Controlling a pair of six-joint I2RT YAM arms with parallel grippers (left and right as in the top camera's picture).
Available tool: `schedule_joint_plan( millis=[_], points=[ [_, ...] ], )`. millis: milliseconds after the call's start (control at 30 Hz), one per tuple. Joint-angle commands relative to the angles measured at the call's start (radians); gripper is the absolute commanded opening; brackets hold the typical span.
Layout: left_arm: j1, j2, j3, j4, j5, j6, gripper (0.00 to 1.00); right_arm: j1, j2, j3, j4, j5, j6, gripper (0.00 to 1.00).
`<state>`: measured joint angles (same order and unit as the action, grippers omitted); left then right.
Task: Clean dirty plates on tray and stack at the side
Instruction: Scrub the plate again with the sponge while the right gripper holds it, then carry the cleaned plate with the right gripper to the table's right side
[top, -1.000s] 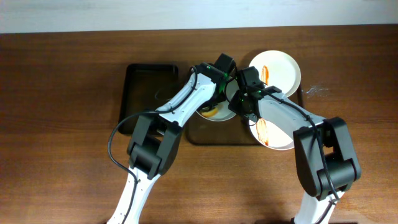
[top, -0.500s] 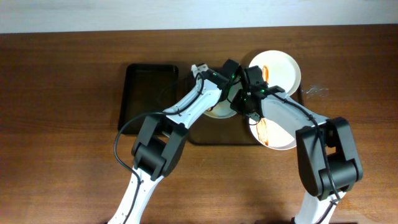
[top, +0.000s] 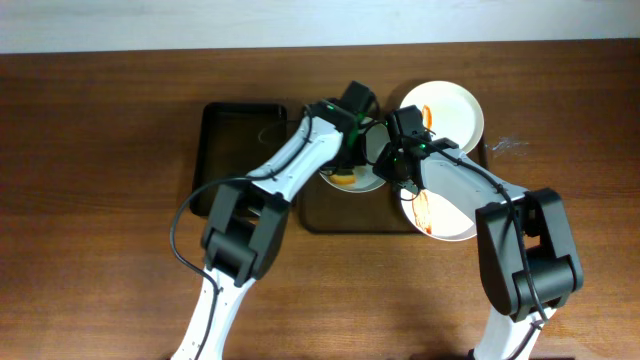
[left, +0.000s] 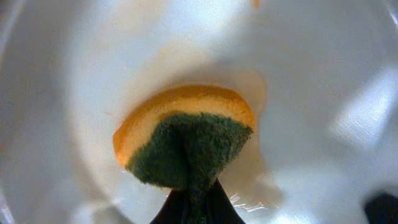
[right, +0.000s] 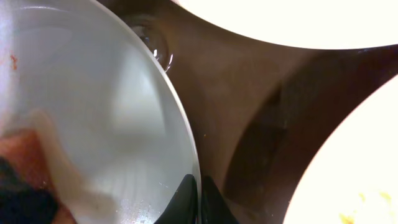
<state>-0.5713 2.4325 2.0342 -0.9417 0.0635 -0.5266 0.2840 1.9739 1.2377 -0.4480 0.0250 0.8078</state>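
Far left of the overhead view: a black tray (top: 225, 150), apart from the action. Toward centre, the left gripper (top: 345, 168) closed tight on a sponge (left: 186, 140), orange side down against the middle plate (left: 311, 74), green scouring side bunched at the fingertips, a faint orange smear around it. Just right of that, the right gripper (right: 199, 193) pinched nearly shut on the same plate's rim, steadying it over the brown tray (right: 236, 106). Further right, an upper plate (top: 455, 110) with an orange streak and a lower plate (top: 445, 215) with red sauce, neither being handled. Judged step: scrubbing the first plate, early in the task. Next, probably: sweep the sponge across the smear with the rim pinned, then lift away and carry the plate off to the side.
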Motion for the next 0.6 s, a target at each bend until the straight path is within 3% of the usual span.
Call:
schedule_joint_plan(
  millis=[0, 100, 200, 333, 433, 567],
  points=[
    [0.033, 0.066, -0.05, -0.027, 0.301, 0.027, 0.0, 0.021, 0.015, -0.023, 0.0, -0.04, -0.018, 0.04],
    [0.044, 0.068, -0.05, 0.091, 0.151, 0.027, 0.0, 0.021, 0.015, -0.023, 0.0, -0.04, -0.018, 0.04],
    [0.022, 0.072, -0.053, 0.235, -0.132, 0.027, 0.0, 0.021, 0.015, -0.023, 0.0, -0.04, -0.018, 0.04],
    [0.016, 0.072, -0.052, 0.247, -0.293, 0.027, 0.0, 0.021, 0.015, -0.023, 0.003, -0.04, -0.03, 0.04],
    [0.04, 0.051, -0.04, 0.122, -0.255, 0.027, 0.0, 0.021, 0.015, -0.023, 0.011, -0.04, -0.035, 0.04],
    [0.119, -0.032, -0.014, -0.082, 0.095, 0.081, 0.0, 0.022, 0.015, -0.023, 0.011, -0.061, -0.053, 0.04]
  ],
)
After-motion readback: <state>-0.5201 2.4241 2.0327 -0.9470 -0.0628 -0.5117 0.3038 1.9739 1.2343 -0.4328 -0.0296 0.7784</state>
